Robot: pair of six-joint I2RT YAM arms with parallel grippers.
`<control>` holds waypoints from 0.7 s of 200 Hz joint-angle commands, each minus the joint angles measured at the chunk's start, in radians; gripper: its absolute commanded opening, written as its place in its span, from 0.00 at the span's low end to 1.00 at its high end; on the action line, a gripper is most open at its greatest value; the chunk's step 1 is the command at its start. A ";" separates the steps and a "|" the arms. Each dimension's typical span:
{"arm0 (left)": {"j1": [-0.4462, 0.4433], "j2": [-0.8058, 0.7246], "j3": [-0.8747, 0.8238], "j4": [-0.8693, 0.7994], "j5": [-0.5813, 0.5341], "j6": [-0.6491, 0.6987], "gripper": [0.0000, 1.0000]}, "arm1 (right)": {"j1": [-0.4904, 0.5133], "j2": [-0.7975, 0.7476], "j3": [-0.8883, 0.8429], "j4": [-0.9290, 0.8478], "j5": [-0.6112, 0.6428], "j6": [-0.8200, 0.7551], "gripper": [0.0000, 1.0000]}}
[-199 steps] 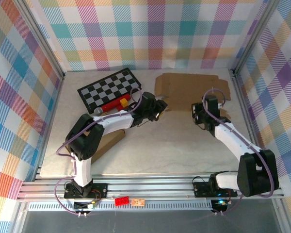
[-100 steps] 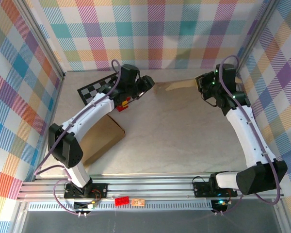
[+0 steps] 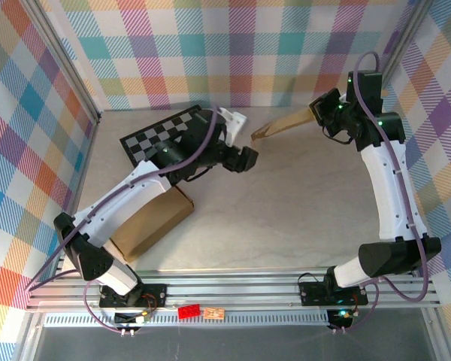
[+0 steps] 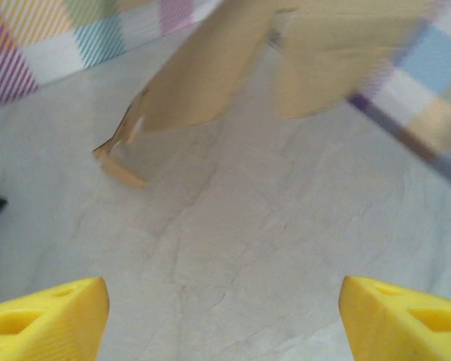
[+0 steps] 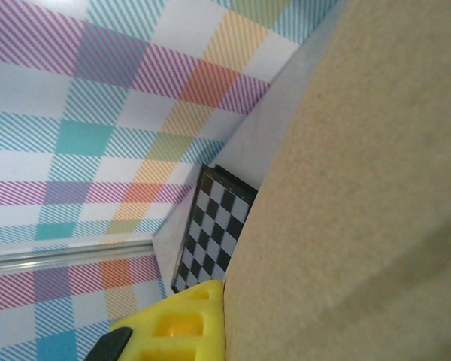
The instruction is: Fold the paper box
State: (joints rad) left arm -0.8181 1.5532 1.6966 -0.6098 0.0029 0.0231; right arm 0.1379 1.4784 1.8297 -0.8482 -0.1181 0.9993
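The right gripper (image 3: 325, 113) is clamped on one edge of the flat paper box (image 3: 284, 122). It holds the box tilted up off the desk (image 3: 286, 218) near the far right corner, with the lower corner drooping toward the surface. Lifting it this way probably frees the flaps for a second grip. The left gripper (image 4: 224, 320) faces the hanging sheet with its yellow fingers (image 4: 49, 316) wide apart and empty, seemingly ready to catch a panel. The chessboard (image 3: 165, 137) lies toward the far left, clear of the work.
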 commanded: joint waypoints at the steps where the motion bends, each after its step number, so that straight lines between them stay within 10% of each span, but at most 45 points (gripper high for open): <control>1: -0.063 0.034 0.109 -0.039 -0.111 0.266 0.80 | 0.008 0.010 0.003 -0.044 -0.030 -0.052 0.00; 101: -0.173 0.413 0.570 -0.192 -0.400 0.451 0.93 | 0.056 -0.026 -0.031 -0.049 -0.047 -0.054 0.00; 140: -0.174 0.460 0.598 -0.163 -0.486 0.444 0.77 | 0.067 -0.047 -0.041 -0.056 -0.070 -0.052 0.00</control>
State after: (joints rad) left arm -0.9813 2.0018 2.2498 -0.7860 -0.4053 0.4545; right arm 0.1928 1.4788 1.7985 -0.8997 -0.1627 0.9775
